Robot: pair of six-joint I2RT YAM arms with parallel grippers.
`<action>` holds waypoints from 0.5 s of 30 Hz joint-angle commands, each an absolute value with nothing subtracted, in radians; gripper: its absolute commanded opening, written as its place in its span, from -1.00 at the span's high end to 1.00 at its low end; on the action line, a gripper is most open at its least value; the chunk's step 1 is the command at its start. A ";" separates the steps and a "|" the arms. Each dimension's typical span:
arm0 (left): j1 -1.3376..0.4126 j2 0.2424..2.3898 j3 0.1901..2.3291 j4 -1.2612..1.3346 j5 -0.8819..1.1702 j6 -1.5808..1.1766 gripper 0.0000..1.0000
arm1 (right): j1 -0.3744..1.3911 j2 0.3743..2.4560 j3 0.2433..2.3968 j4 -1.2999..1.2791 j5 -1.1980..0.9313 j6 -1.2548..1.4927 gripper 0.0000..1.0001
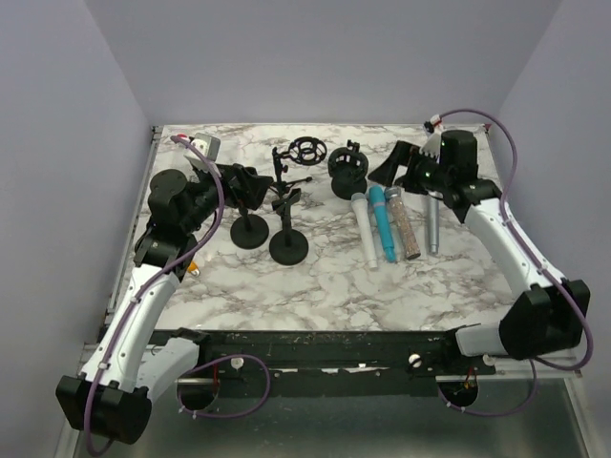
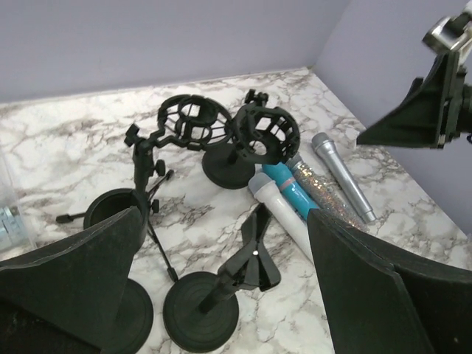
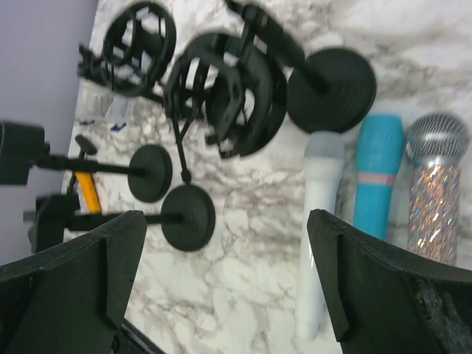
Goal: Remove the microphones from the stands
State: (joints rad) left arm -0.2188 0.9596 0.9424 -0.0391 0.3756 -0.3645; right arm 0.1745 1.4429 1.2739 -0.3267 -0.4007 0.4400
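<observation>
Left gripper [image 1: 250, 183]: wide open, empty, by black round-foot stands [image 1: 288, 248], no mic in them. White plastic mic [image 1: 365, 232], blue mic [image 1: 383, 227], glittery mic [image 1: 404, 227] & silver metal mic [image 1: 432, 227] lie flat on the table, front-to-back, nearer right gripper [image 1: 389, 167], wide open too.

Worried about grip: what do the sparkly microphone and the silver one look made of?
Sparkly microphone: glitter-coated body, probably plastic beneath, going by the speckled glints. Silver microphone: looks like brushed metal or metallic-painted plastic; smooth, even grey sheen.

Left arm [image 1: 143, 305] and right arm [image 1: 511, 243] show white shells, black joints, looping purple cables [image 1: 221, 196].
</observation>
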 commanded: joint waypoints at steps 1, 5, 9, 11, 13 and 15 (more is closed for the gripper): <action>-0.283 0.877 0.945 -0.005 0.341 -0.260 -0.97 | 0.204 1.208 1.076 -0.359 -0.367 0.420 -1.00; -0.316 0.836 0.977 -0.019 0.333 -0.267 -0.97 | 0.204 0.993 0.986 -0.453 -0.346 0.399 -1.00; -0.328 0.755 1.041 -0.084 0.325 -0.315 -0.97 | 0.204 0.787 0.947 -0.570 -0.221 0.369 -1.00; -0.328 0.686 1.036 -0.115 0.320 -0.359 -0.97 | 0.204 0.698 0.939 -0.626 -0.132 0.377 -1.00; -0.328 0.602 1.008 -0.130 0.314 -0.391 -0.97 | 0.204 0.608 0.933 -0.662 -0.058 0.409 -1.00; -0.328 0.515 0.975 -0.154 0.314 -0.424 -0.97 | 0.204 0.527 0.923 -0.673 -0.009 0.440 -1.00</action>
